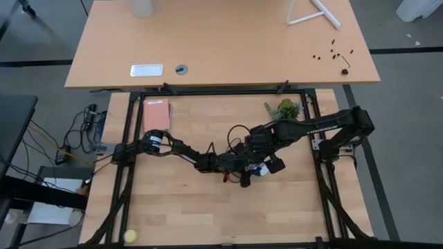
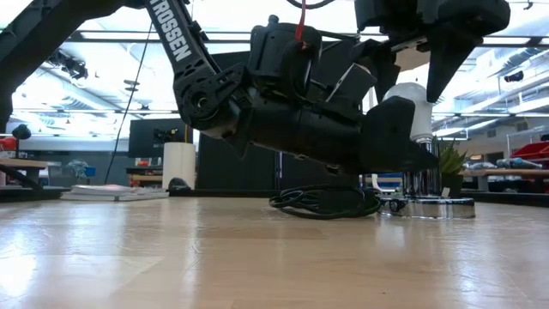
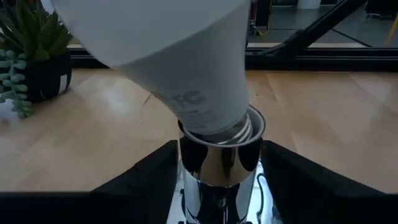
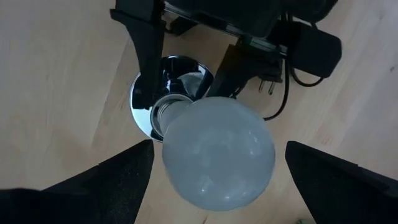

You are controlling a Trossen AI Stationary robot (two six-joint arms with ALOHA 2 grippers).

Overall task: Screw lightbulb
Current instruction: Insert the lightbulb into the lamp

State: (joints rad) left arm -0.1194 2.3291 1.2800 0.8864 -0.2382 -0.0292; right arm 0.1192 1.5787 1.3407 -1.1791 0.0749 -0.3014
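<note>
Wooden tabletop under us: the bulb [image 4: 217,152] leans crooked in the socket [image 3: 219,163], our left gripper [image 3: 217,180] straddling that socket, right gripper [image 4: 217,180] spread wide around the bulb.

The left arm reaches in from the table's left edge, stretched low and nearly flat across the surface toward the middle, its wrist close above the tabletop. The left gripper [image 4: 180,68] lies level, its two dark fingers [image 4: 144,56] spread a little, one on either side of the chrome socket stem. The right arm comes in from the right side, elbow bent near the table's right rail, forearm angled toward the centre so that its wrist sits above the left arm's wrist. The right gripper [image 2: 418,64] points straight down, its fingers [image 2: 446,60] spread wide apart and clear of what is between them.
</note>
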